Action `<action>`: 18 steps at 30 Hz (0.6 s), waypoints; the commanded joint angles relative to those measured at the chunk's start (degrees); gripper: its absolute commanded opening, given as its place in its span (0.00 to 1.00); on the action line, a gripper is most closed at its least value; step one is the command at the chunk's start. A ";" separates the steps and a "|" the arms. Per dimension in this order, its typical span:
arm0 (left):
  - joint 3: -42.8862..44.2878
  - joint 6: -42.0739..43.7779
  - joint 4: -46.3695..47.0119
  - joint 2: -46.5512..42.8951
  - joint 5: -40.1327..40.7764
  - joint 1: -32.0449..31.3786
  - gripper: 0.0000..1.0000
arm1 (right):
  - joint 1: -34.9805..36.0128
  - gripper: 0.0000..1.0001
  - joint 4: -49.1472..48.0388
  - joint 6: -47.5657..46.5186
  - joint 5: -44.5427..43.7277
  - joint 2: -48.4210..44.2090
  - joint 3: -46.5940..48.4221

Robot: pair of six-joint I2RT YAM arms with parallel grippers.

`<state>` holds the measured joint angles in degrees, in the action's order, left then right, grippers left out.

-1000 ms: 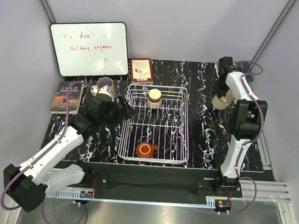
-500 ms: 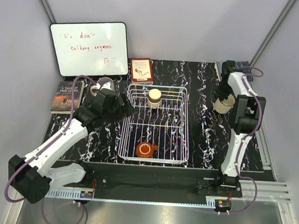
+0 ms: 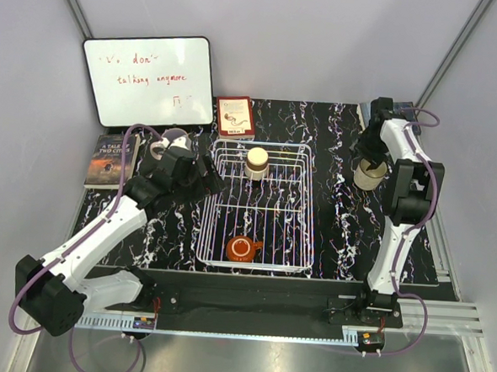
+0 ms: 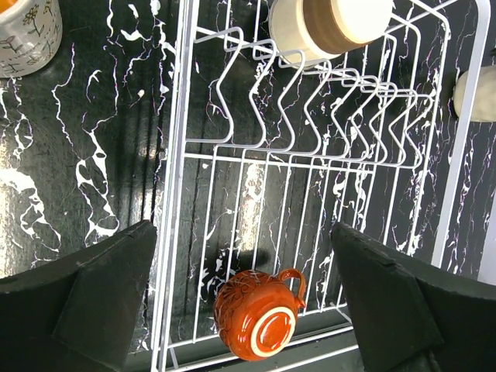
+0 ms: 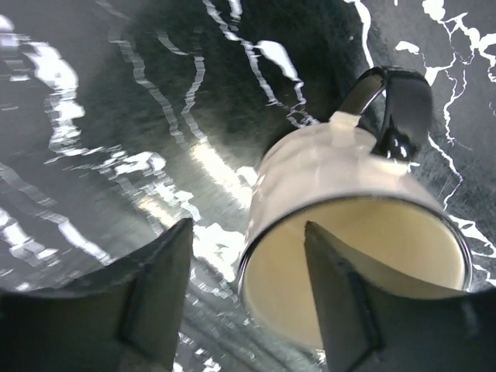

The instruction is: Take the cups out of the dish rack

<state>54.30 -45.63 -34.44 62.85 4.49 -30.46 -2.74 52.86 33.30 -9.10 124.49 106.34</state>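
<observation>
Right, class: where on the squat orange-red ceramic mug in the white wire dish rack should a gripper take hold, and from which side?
Grip the squat orange-red ceramic mug across its round body, coming straight down from above. It seems to sit base-up at the near end of the white wire dish rack, so no rim is offered.

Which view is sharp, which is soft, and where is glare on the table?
Left wrist: sharp on the rack and orange cup, faint glare on the table beside the rack. Right wrist: the cream cup is close and soft, bright glare streaks the table. Top: evenly lit, all in focus.
</observation>
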 commanded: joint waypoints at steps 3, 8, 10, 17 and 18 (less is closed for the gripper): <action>2.65 3.52 2.53 0.34 -1.06 0.05 0.99 | 0.54 0.78 -6.09 1.15 7.15 -15.38 -1.83; 7.03 8.87 2.10 5.78 -0.10 -0.22 0.98 | 1.86 0.96 -11.98 1.51 15.94 -26.72 -5.35; 10.36 10.29 0.87 9.98 2.97 -1.09 0.98 | 4.65 0.98 -14.00 0.28 19.20 -30.25 -8.60; 21.97 16.45 -0.19 24.48 6.75 -3.99 0.99 | 13.55 1.00 -19.28 -1.05 20.96 -48.07 -24.32; 24.51 16.45 -0.28 25.73 7.11 -4.43 0.99 | 14.25 0.99 -20.33 -0.61 21.32 -50.28 -29.22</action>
<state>71.37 -32.97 -35.09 83.07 8.10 -33.67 9.28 36.56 33.04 8.78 80.75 86.83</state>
